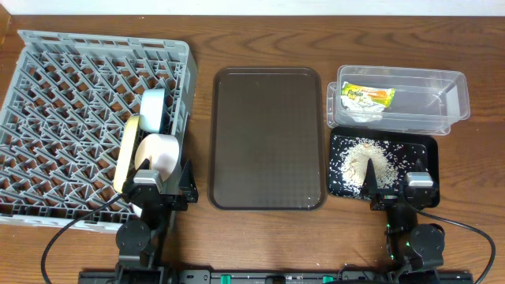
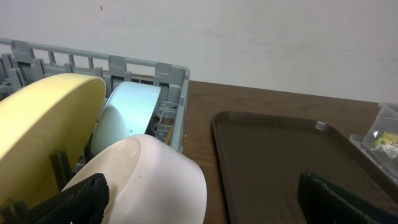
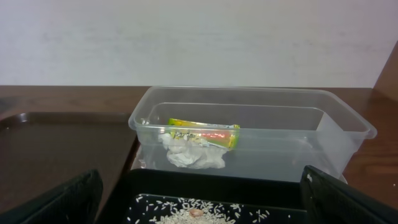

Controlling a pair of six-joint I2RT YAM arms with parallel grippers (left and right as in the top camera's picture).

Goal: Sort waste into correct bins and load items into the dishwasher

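The grey dish rack (image 1: 71,118) holds the pale yellow plate (image 1: 127,154), the light blue bowl (image 1: 152,109) and the white bowl (image 1: 160,154) on edge at its right side; they also show in the left wrist view, plate (image 2: 43,118), blue bowl (image 2: 127,112), white bowl (image 2: 149,180). The clear tub (image 1: 402,99) holds the green-and-orange wrapper (image 1: 368,95) and a whitish scrap (image 3: 193,154). The black tray (image 1: 422,154) holds rice grains (image 1: 369,162). Chopsticks are out of view. My left gripper (image 1: 162,185) is open over the white bowl. My right gripper (image 1: 398,193) is open at the black tray's near edge.
The dark brown serving tray (image 1: 268,138) lies bare between the rack and the bins. The wooden table (image 1: 260,47) runs behind everything. The rack's left part holds nothing.
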